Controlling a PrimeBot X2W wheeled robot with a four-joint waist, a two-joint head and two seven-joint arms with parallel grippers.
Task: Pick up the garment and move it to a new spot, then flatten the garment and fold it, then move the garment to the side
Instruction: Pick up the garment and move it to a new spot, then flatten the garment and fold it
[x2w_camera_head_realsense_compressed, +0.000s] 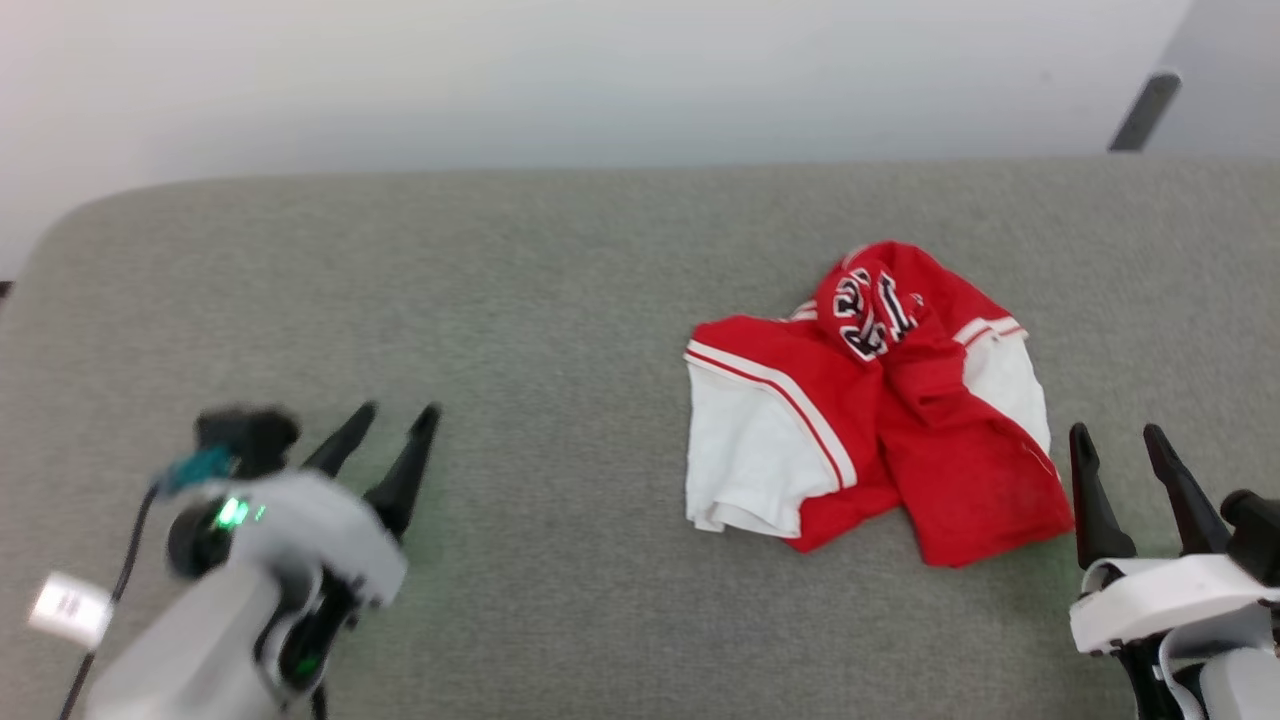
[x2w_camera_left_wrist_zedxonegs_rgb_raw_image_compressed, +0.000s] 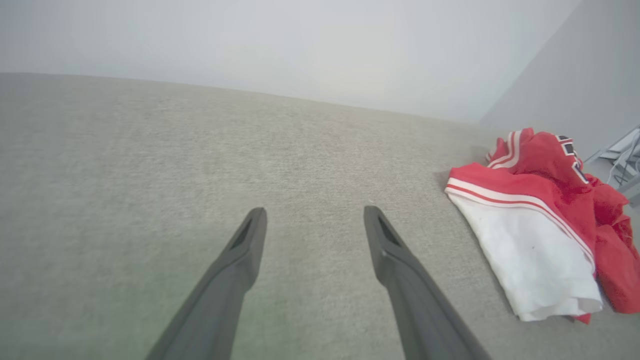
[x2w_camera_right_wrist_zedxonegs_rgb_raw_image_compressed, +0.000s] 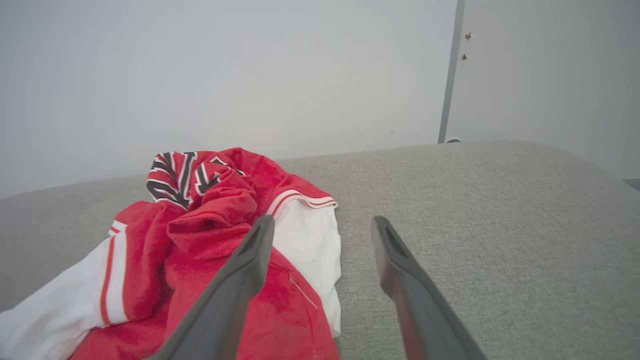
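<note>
While garment (x2w_camera_head_realsense_compressed: 870, 400) lies crumpled, left gripper (x2w_camera_head_realsense_compressed: 400, 410) seems apart

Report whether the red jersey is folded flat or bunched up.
Bunched up: the red jersey with white sleeves lies heaped on the grey fabric surface, its lettering twisted.

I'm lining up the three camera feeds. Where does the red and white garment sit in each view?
Head view: garment right of centre, crumpled on the grey surface.
Left wrist view: garment at the right edge, white sleeve nearest.
Right wrist view: garment at lower left, partly behind one finger of the right gripper.
Shared landmark: the black lettering on its bunched top.
</note>
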